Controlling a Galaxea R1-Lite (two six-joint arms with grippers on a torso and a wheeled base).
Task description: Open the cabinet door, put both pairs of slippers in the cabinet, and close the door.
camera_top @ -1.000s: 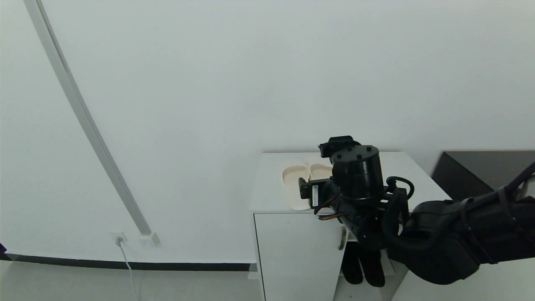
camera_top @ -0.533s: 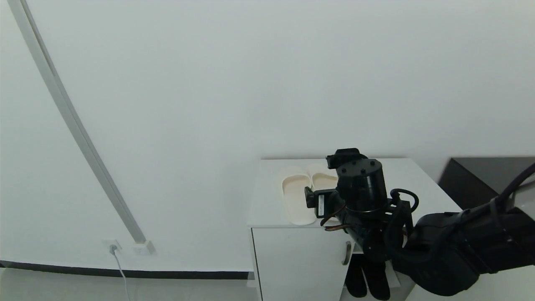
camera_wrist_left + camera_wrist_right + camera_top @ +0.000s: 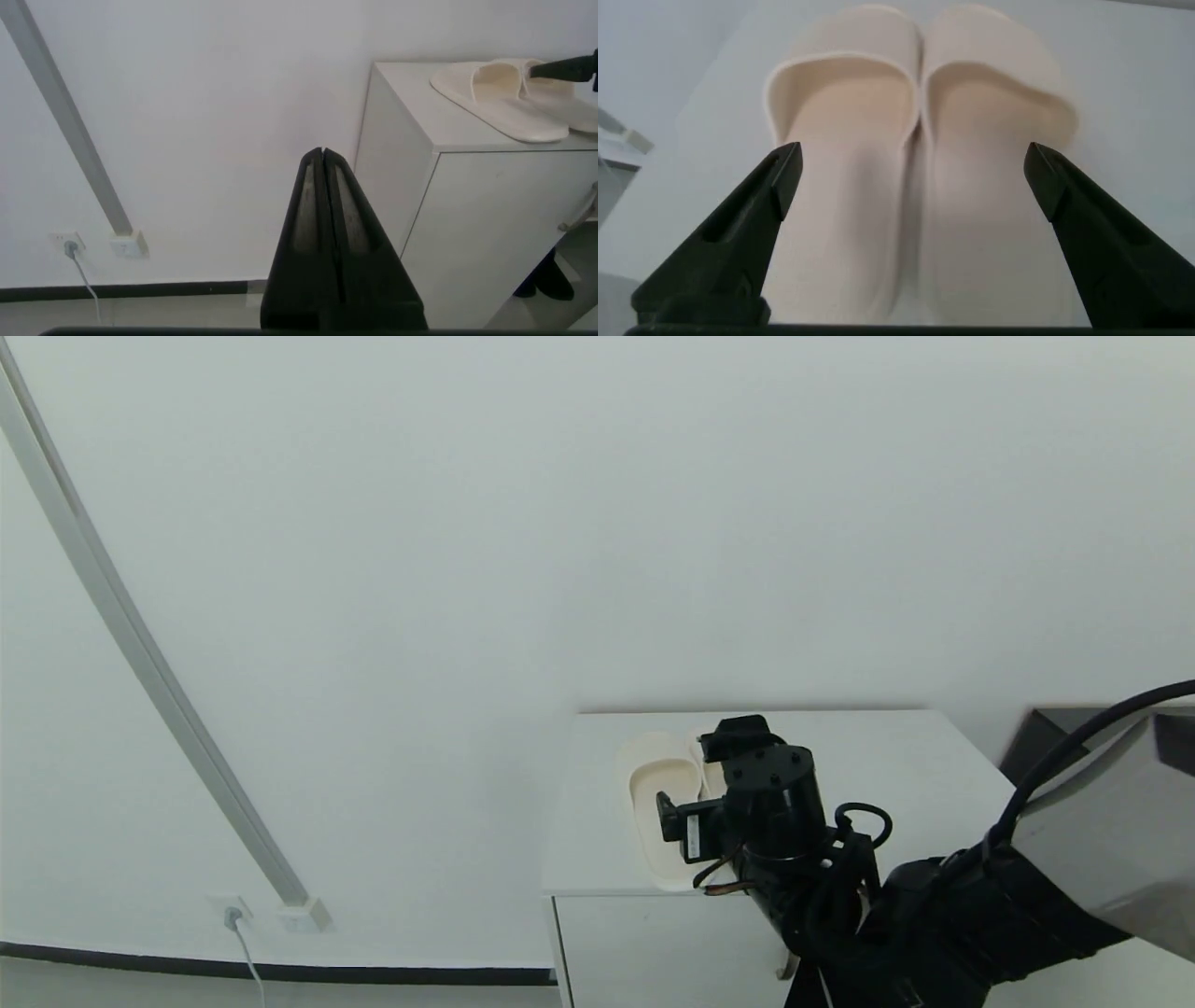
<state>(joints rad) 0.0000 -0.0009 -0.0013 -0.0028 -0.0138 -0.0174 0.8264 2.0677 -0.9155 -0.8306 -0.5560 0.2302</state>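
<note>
Your right gripper (image 3: 912, 159) hangs over the cabinet (image 3: 597, 840) top with its fingers spread wide, holding nothing. The cream slippers (image 3: 915, 187) lie dead ahead of it at 12 o'clock. They sit side by side and touching, on the 9 o'clock half of the top in the head view. Their long axis runs 12 to 6, toes toward the wall, in line with your approach. That puts one open finger outside each slipper, framing the pair across its width. I judge this calls for a straight reach forward and down, then a squeeze. Your left gripper (image 3: 322, 154) is pressed together, empty, and well off the cabinet's 9 o'clock side. The right is far nearer.
</note>
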